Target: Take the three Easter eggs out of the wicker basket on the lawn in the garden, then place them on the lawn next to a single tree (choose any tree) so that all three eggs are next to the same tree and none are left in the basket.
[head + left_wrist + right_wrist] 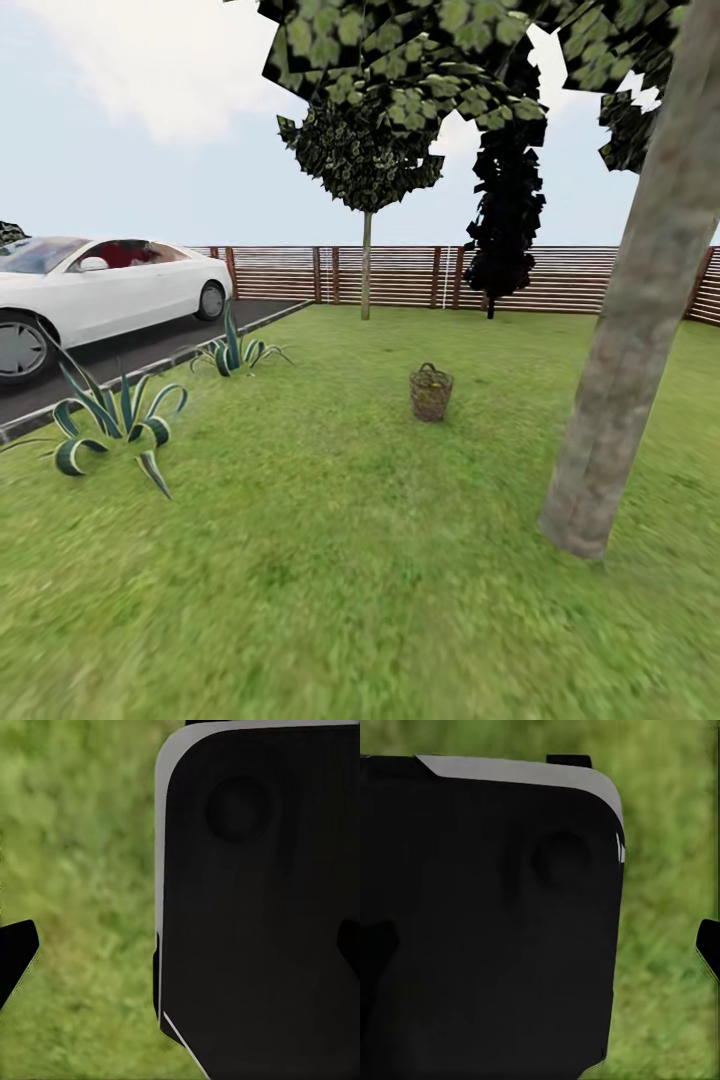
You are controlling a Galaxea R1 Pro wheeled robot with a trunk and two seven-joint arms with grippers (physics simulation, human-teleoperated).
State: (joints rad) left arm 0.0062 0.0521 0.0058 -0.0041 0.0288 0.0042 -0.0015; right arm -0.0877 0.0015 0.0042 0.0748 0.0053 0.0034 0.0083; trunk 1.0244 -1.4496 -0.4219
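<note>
The wicker basket (pixel 430 393) stands upright on the lawn (pixel 300 560), some way ahead and slightly right of centre. A small yellow patch shows just inside its rim, where the Easter eggs (pixel 437 380) lie; single eggs cannot be made out. The tree (pixel 640 300), with a thick pale trunk, rises at the right, nearer than the basket. In the left wrist view my left gripper (pixel 180 952) hangs open over grass, its dark fingertips (pixel 15 952) far apart. My right gripper (pixel 540 952) is open too, holding nothing.
A thin-trunked round tree (pixel 366 270) and a dark conifer (pixel 505 220) stand before the wooden fence (pixel 400 275). A white car (pixel 100 290) sits on the paved drive at left, edged by two spiky plants (pixel 115 420). The robot's black body panel (pixel 262 907) is under both grippers.
</note>
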